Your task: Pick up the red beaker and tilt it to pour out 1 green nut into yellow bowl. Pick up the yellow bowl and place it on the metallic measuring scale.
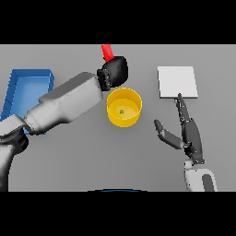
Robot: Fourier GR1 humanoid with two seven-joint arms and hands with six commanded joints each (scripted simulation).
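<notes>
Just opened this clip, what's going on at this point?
The left hand is curled round the red beaker, holding it just behind the yellow bowl. One green nut already lies in the bowl, so the pour looks done. The bowl sits on the grey table, not yet on the metallic measuring scale to its right. The right hand rests open between bowl and scale, touching neither. A blue tray sits at the left.

Grey table (83, 156) — yellow bowl (124, 108) sits at its centre, blue tray (27, 87) at nine o'clock, pale metallic scale (177, 82) at two o'clock.
</notes>
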